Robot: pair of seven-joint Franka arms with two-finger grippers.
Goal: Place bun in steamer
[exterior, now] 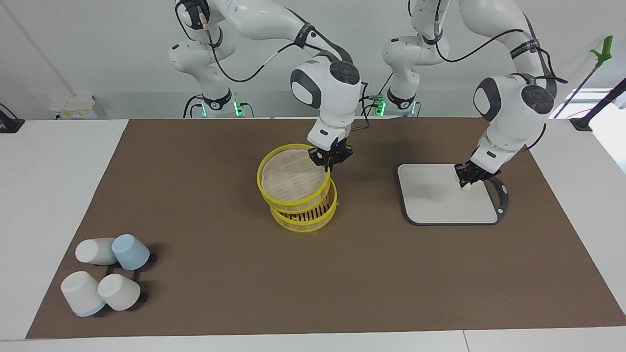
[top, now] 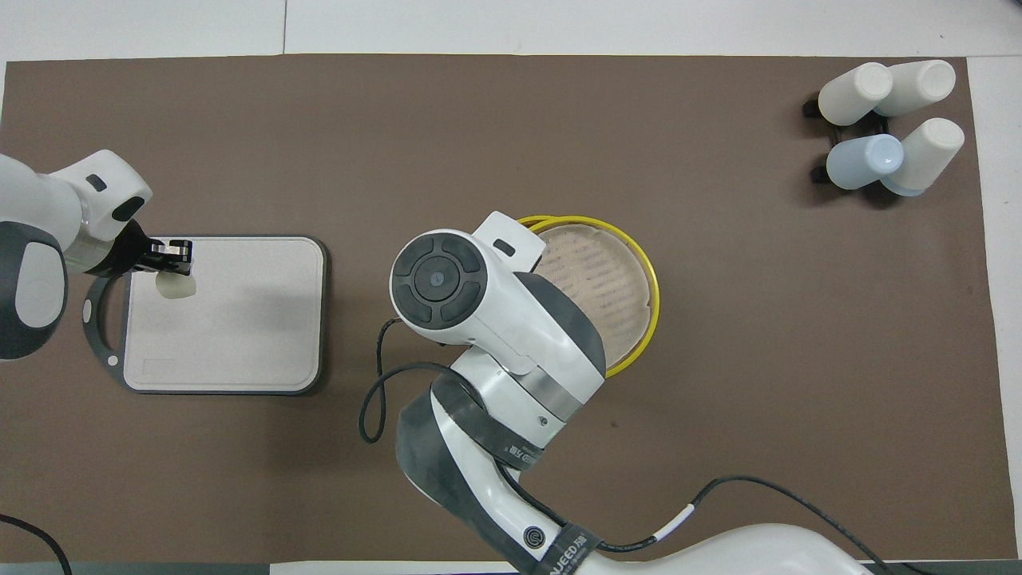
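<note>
The steamer basket (exterior: 304, 220) with yellow rims stands mid-table. My right gripper (exterior: 328, 164) is shut on the rim of the steamer's lid (exterior: 288, 179) and holds it tilted a little above the basket, shifted toward the right arm's end of the table. In the overhead view the lid (top: 603, 279) covers most of the basket and my right hand hides its own fingers. My left gripper (exterior: 468, 177) is shut on the small cream-white bun (exterior: 465, 185) and holds it well above the grey board (exterior: 435, 200). The gripper (top: 169, 257) and the bun (top: 174, 285) also show in the overhead view.
Several upturned cups (exterior: 105, 274), white and pale blue, lie on a black rack farther from the robots at the right arm's end of the table (top: 886, 128). The grey board (top: 239, 335) lies at the left arm's end, with a ring handle.
</note>
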